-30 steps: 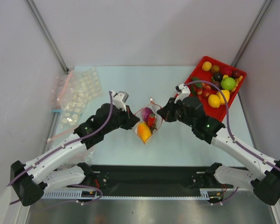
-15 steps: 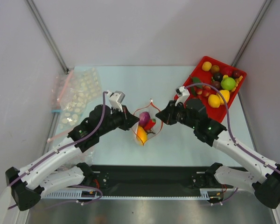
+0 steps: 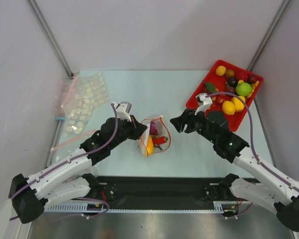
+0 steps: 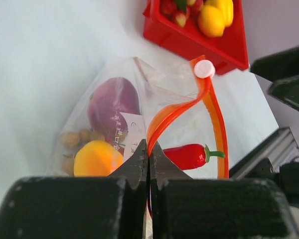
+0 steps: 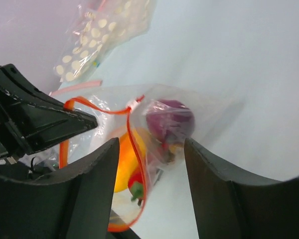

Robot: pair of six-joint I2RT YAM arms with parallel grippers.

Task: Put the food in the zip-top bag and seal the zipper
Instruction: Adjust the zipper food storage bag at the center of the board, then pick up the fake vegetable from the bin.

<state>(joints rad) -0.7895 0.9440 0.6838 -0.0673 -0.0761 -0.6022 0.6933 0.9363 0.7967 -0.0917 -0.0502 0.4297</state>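
Though overhead hides the grip, left-wrist view shows left pincer (image 4: 148, 149) clamping zipper (image 4: 177, 110), right pincer (image 5: 149, 149) wide.

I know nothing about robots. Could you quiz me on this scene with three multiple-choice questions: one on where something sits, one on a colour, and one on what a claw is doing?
1. Where on the table is the red plastic tray of toy fruit?
A. far right corner
B. near left corner
C. between the two arms

2. What colour is the closure strip on the filled clear plastic bag?
A. blue
B. red-orange
C. green

3. What is the right gripper doing?
A. shut on the bag
B. shut on a lemon
C. open, holding nothing

Answers:
1 A: the top view shows the tray at the far right.
2 B: the left wrist view shows the strip close up, pinched in the shut left gripper.
3 C: its fingers stand wide apart and grip nothing.
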